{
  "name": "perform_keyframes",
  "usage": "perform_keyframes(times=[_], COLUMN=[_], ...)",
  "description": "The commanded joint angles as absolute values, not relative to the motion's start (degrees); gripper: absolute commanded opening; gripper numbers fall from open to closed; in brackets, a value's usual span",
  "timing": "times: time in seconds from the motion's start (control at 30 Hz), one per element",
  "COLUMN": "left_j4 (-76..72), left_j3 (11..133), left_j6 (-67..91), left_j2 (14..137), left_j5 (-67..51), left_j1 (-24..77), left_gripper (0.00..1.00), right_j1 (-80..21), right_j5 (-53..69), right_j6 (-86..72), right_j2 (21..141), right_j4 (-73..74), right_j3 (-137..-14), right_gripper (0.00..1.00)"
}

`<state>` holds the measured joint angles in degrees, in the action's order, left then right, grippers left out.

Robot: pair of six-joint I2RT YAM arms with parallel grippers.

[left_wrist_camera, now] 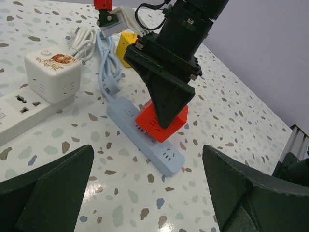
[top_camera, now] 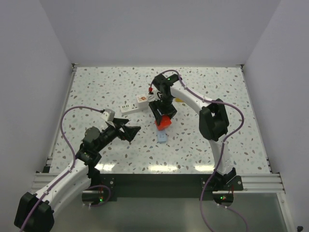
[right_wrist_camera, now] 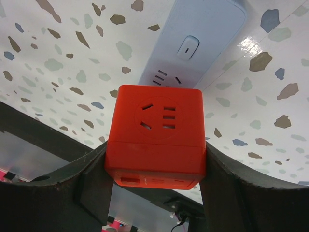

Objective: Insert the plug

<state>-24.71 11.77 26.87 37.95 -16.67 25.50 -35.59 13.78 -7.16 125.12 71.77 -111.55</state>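
Note:
My right gripper (top_camera: 163, 117) is shut on a red cube plug (right_wrist_camera: 155, 134) and holds it on top of a light blue power strip (left_wrist_camera: 149, 141); whether its prongs are in the sockets is hidden. The cube (left_wrist_camera: 161, 121) sits over the strip's middle, tilted a little. In the top view the cube (top_camera: 164, 122) hides most of the strip, whose near end (top_camera: 162, 138) shows. The strip's switch end (right_wrist_camera: 193, 43) shows in the right wrist view. My left gripper (top_camera: 135, 130) is open and empty, to the left of the strip, its fingers (left_wrist_camera: 46, 188) wide apart.
A white power strip (top_camera: 129, 107) with a white cube adapter (left_wrist_camera: 52, 73) lies left of the blue strip. A yellow block (left_wrist_camera: 126, 47) sits behind, with coiled white and blue cables (left_wrist_camera: 104, 63). A white camera (top_camera: 109, 115) rides on my left gripper.

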Motion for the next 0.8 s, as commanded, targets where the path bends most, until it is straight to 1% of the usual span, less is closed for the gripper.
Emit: perform_keyframes(times=[0.0,0.27,0.77], left_j4=[-25.8,-25.8,-26.4], left_j3=[11.7,11.7,11.8], left_j6=[26.9,26.9,26.9], left_j2=[37.4,37.4,38.0], left_j5=[-16.3,-16.3,-16.5], left_j1=[25.1,25.1,25.1], left_gripper=[1.0,1.0,1.0], right_j1=[-35.4,-35.3,-35.4], right_j5=[7.9,8.8,14.7], right_j6=[-7.8,-8.6,-14.0], right_j2=[124.6,123.9,117.9], right_j4=[70.3,69.5,61.4], right_j3=[-112.8,-113.8,-105.8], right_gripper=[0.0,0.0,0.0])
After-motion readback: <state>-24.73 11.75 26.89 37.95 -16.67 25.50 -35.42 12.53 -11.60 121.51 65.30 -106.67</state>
